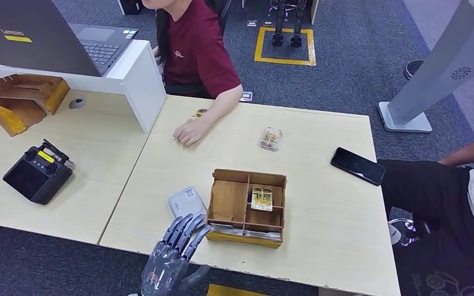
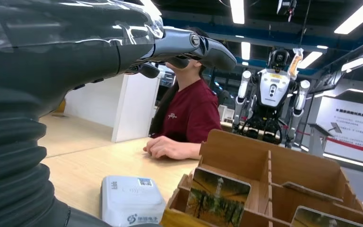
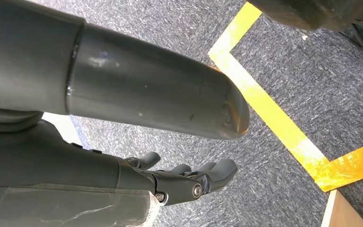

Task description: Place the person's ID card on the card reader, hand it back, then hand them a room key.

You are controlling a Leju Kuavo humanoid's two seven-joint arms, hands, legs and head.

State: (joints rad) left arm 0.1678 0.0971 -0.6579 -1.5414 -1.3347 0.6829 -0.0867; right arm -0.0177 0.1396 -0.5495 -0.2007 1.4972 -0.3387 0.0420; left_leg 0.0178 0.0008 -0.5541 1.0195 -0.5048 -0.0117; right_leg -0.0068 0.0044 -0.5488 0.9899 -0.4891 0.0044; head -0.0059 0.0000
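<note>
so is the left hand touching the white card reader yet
Apart. In the left wrist view the left hand's fingers stretch out well above the card reader, with open air and the table between them.

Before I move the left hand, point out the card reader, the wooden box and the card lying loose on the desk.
card reader (image 1: pixel 186 201), head view, middle of its grey top face.
wooden box (image 1: pixel 228 201), head view, floor of its bare left compartment.
loose card (image 1: pixel 271 139), head view, centre of its face.
left hand (image 1: pixel 171 256), head view, back of the hand.
</note>
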